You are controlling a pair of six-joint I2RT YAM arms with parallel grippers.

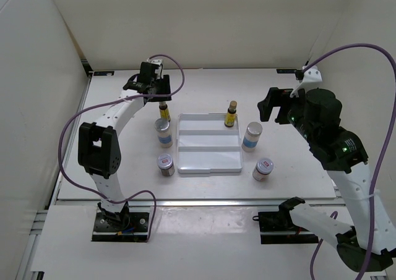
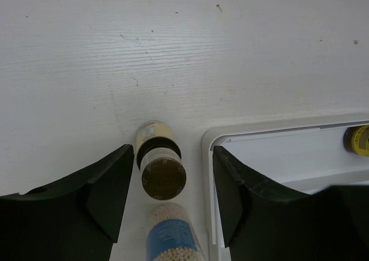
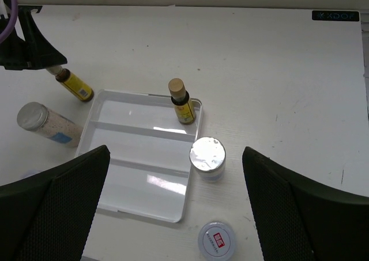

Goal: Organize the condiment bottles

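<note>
Two dark fingers (image 2: 109, 186) of the left tool (image 2: 173, 157) fill the bottom of the left wrist view. They are spread wide and hold nothing. Between them, lower down and touching neither, stands a slim amber bottle (image 2: 161, 171) with its light tan cap facing up. It sits on the bench (image 2: 173, 48) just left of the white tray's (image 2: 206, 157) far corner. A white bottle with a blue label (image 2: 170, 235) stands close on its near side.

The second amber bottle (image 1: 231, 114) already stands in the tray's far step, at the right end. The other blue-labelled bottle (image 1: 252, 136) and both short red-and-white ones (image 1: 166, 164) (image 1: 263, 169) are on the bench on either side of the tray. The right tool (image 3: 176, 151) hangs high to the right, wide open and empty.

Judging by this, the left arm is reaching for the outside amber bottle, and most of the sorting is not yet done. The next move calls for a firm close on the bottle's cap. The right-hand finger must clear the tray rim and the blue-labelled neighbour must not be nudged. Then comes a lift and a placement beside its twin.
</note>
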